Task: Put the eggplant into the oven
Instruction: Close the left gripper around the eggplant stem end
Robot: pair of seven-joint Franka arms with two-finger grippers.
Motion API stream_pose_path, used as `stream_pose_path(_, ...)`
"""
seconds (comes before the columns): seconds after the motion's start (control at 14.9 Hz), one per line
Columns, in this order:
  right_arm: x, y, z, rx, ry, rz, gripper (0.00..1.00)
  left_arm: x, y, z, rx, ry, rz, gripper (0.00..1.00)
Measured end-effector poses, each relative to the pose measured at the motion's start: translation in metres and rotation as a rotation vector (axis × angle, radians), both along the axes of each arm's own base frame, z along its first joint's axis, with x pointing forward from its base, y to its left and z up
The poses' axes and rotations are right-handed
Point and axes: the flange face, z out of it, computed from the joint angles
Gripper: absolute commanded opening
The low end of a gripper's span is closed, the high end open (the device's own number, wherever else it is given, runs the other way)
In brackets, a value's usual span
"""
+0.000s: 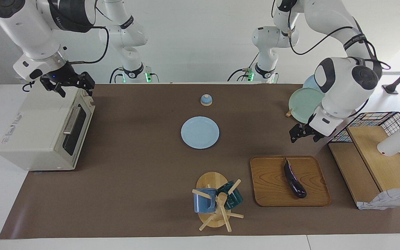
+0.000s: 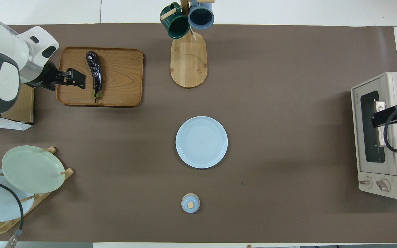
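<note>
One eggplant (image 1: 294,180) (image 2: 94,73) lies loose on the single wooden tray (image 1: 273,194) (image 2: 122,79) toward the left arm's end of the table. The left gripper (image 1: 303,134) (image 2: 75,78) hangs over the tray's edge, jaws apart and empty. One oven (image 1: 43,132) (image 2: 384,137) sits with its door closed at the right arm's end, the right gripper (image 1: 68,84) (image 2: 388,116) above it, jaws apart and holding nothing. Between them lie one blue plate (image 1: 200,132) (image 2: 201,142), one small bell (image 1: 206,100) (image 2: 190,203), and two mugs (image 1: 217,199) (image 2: 188,19) on one rack.

Left gripper (image 1: 303,133) raised; right gripper (image 1: 71,86) raised.
</note>
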Motion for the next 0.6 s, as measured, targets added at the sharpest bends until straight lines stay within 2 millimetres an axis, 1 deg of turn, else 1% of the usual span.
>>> stream_pose_path(0.2, 0.000, 0.000, 0.000, 0.000, 0.000, 0.000, 1.00, 0.032, -0.007, -0.045, -0.001, -0.010, -0.002, 1.00)
stream_pose_path(0.33, 0.000, 0.000, 0.000, 0.000, 0.000, 0.000, 1.00, 0.053, -0.011, -0.069, -0.003, -0.031, -0.002, 1.00)
stream_pose_path(0.47, 0.000, 0.000, 0.000, 0.000, 0.000, 0.000, 1.00, 0.068, -0.012, -0.085, -0.008, -0.088, 0.003, 1.00)
stream_pose_path(0.6, 0.000, -0.001, 0.000, 0.000, -0.002, -0.001, 1.00, 0.073, -0.012, -0.097, -0.011, -0.122, 0.006, 1.00)
